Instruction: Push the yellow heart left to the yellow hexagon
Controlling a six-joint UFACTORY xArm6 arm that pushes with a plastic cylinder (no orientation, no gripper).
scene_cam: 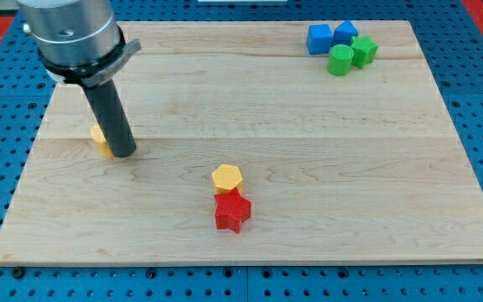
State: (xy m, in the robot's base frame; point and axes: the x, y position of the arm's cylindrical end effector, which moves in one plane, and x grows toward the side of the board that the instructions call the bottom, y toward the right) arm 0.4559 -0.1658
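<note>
No brand, label or writing readable anywhere. No fingers on this rig, so no wide or narrow to report: only a straight dark rod ending in my tip [123,155], resting on the wooden board [309,226] and holding nothing.

Touching, or nearly touching, my tip on the view's left: a small yellow block [99,137], mostly hidden behind the rod, shape impossible to make out, probably the yellow heart. Whether pressed against it or just beside it, cannot tell.

Well off to the view's right of my tip and a little toward the view's bottom: the yellow hexagon [226,177], flat on the board. Directly below it toward the view's bottom, touching it: a red star-like block [232,211].

Far from my tip, up near the view's top right corner of the board: a tight cluster of four. Two blue blocks side by side, blue cube [318,39] and blue block [345,33]; just beneath them a green cylinder [340,60] and a green star-like block [364,50], all close together or touching.
</note>
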